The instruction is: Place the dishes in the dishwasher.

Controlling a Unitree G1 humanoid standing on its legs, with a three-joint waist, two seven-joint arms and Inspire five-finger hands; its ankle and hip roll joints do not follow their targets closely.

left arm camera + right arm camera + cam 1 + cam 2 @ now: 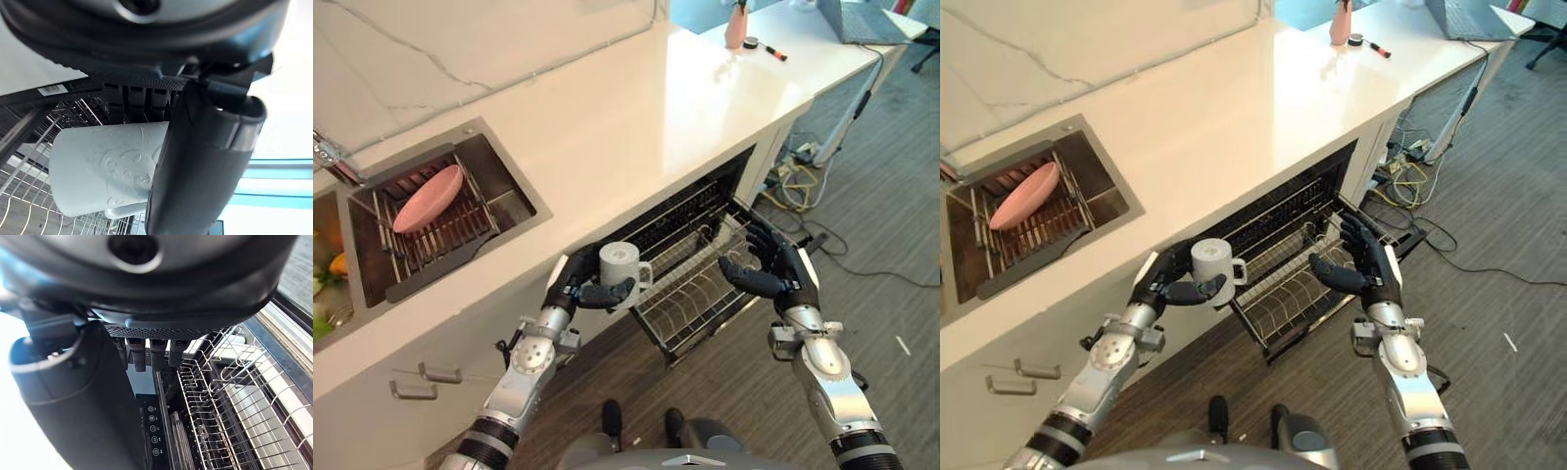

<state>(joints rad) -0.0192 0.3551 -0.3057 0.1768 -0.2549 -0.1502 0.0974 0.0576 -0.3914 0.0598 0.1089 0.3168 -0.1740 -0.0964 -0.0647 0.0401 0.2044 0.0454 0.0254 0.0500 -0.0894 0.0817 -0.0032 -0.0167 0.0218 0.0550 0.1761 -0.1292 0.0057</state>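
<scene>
From the head views, a pale countertop (636,127) runs above the open dishwasher, whose one wire rack (695,284) is pulled out over grey carpet, while one pink plate (428,198) lies on the rack in the steel sink (514,201) and a pink vase (736,26) stands at the counter's far end. The left hand (579,284) has its fingers curled round one white mug (621,266), upside down just at the rack's near-left corner; the left wrist view shows that mug (102,166) pinned under the thumb with rack wires behind. The right hand (766,266) hovers over the rack's right side, fingers loosely spread and holding nothing, and the right wrist view shows its fingers (146,352) above the rack (230,401).
</scene>
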